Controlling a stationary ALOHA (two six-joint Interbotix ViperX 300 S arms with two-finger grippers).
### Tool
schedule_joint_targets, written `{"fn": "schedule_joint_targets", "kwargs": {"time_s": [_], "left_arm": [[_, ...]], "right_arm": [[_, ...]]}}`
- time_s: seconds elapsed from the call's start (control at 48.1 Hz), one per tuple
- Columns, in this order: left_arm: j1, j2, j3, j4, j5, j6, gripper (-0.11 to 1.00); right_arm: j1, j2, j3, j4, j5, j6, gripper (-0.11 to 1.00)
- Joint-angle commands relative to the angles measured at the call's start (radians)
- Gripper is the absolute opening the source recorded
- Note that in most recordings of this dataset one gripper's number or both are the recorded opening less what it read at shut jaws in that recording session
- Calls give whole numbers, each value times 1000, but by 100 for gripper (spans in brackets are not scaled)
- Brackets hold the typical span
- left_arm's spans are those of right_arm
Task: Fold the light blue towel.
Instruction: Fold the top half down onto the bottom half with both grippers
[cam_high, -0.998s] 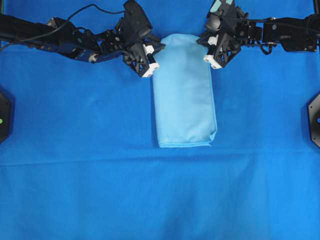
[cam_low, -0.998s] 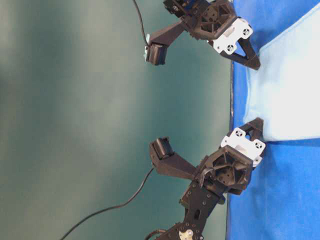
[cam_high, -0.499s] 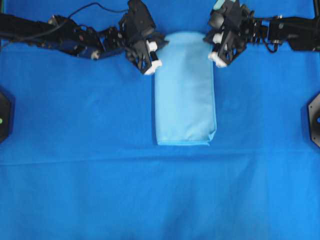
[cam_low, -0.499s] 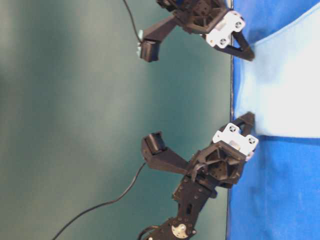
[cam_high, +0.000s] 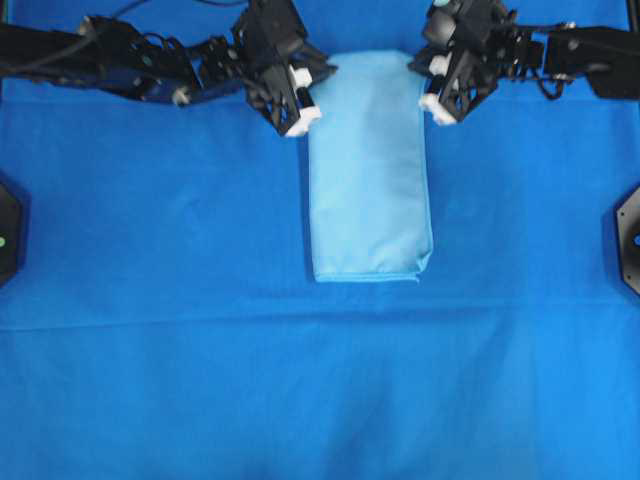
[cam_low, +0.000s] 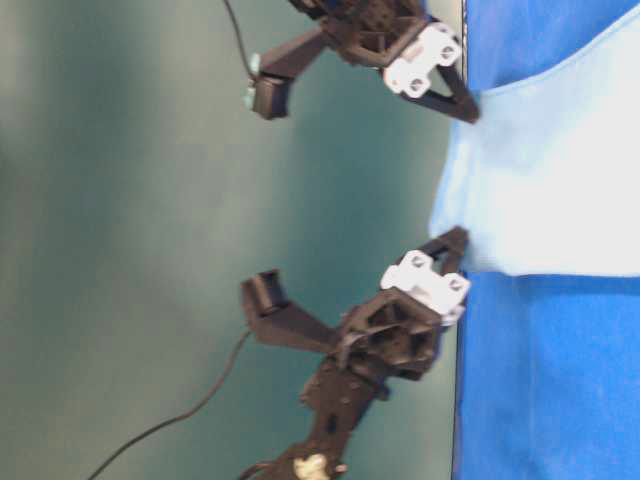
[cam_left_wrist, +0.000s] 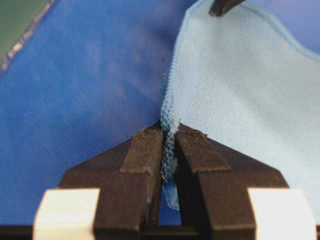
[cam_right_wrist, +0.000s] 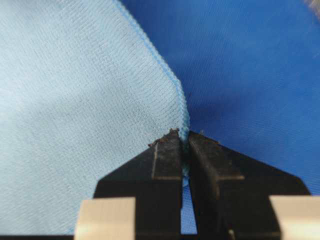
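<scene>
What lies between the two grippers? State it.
The light blue towel spans that stretch; left gripper and right gripper each pinch a far corner, shown in the overhead view.

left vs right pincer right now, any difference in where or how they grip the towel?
The left pincer clamps the hem at one far corner of the light blue towel; the right pincer clamps the opposite far corner. The left has a tuft of hem bunched between its fingers; the right grips a thinner, flatter edge. Both are shut on the towel.

No readable text, labels, brands, numbers or signs anywhere in my views.
</scene>
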Motion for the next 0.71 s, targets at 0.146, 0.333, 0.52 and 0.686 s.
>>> {"fn": "schedule_joint_targets", "kwargs": {"time_s": [0.146, 0.333, 0.52, 0.686], "left_arm": [[-43, -141, 21, 2, 20, 21, 3], [-109, -181, 51, 2, 20, 74, 3], [-195, -199, 97, 2, 20, 117, 3], [-275, -204, 143, 2, 35, 112, 3]], "right_arm": [[83, -189, 23, 9, 121, 14, 3], [190, -288, 55, 14, 218, 52, 3], [299, -316, 91, 14, 276, 115, 3], [376, -310, 114, 14, 310, 158, 3]]}}
